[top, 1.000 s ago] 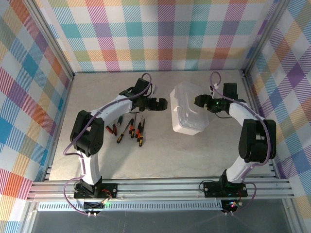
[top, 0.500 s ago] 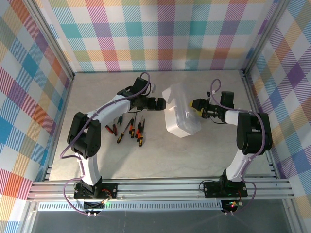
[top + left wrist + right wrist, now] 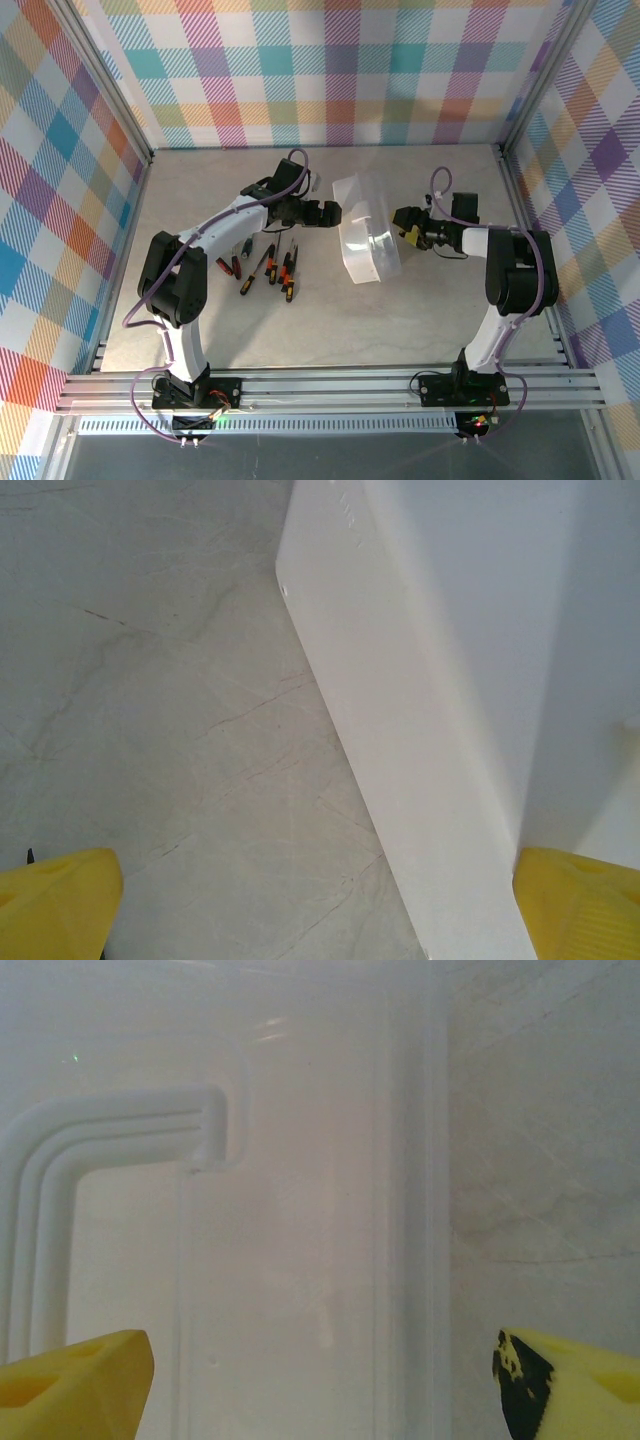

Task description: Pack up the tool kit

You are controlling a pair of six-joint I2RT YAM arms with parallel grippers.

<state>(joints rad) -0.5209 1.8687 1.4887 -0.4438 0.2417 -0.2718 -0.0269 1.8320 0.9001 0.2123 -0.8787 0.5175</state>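
You've seen the box point(image 3: 362, 250) tip on edge and slide toward the wide-open, empty left gripper point(image 3: 334, 212), while the right gripper point(image 3: 405, 226) spreads wide, holding nothing; the screwdrivers point(image 3: 270, 268) lie unpacked.

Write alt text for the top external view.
A translucent white plastic box sits mid-table between two robot hands, the open left hand at its left side and the open right hand at its right. Small screwdrivers lie on the grey table left of the box; plaid walls surround the workspace.
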